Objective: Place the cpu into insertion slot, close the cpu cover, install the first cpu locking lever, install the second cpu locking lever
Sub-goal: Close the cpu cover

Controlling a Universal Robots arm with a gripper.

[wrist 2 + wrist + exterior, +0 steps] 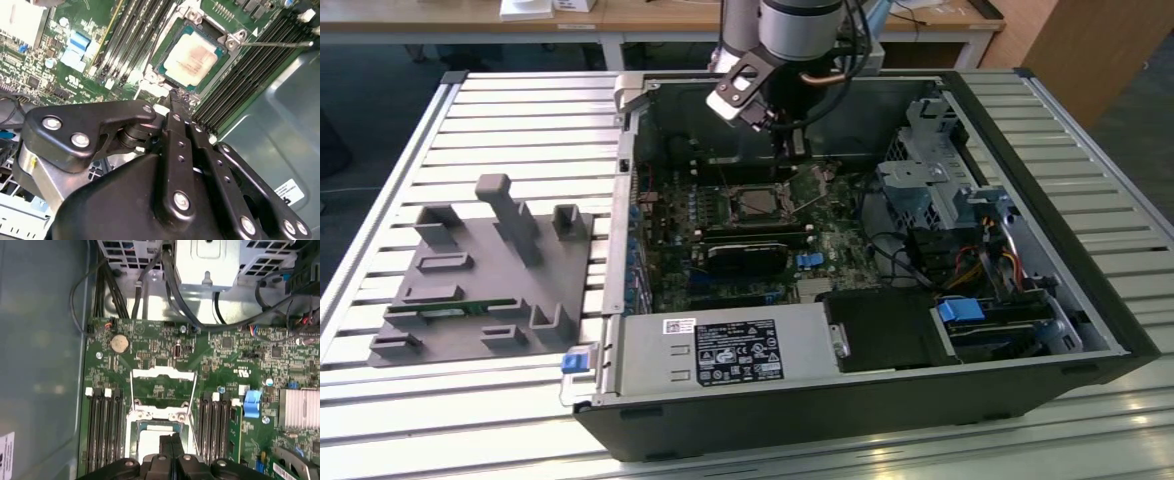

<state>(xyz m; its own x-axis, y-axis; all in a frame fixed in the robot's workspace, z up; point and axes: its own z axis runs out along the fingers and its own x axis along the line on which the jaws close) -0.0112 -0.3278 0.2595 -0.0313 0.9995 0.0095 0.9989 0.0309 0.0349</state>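
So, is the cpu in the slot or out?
In. The cpu lies flat inside the slot, with the metal rim framing its beige top.

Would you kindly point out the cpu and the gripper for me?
cpu [192,59]: second wrist view, centre of its metal top.
gripper [172,99]: second wrist view, midway between its fingertips.

Silver-grey arm tube [794,25], black linkage pincer [172,100], silver screw heads [181,200], dark cables [861,40] by the wrist
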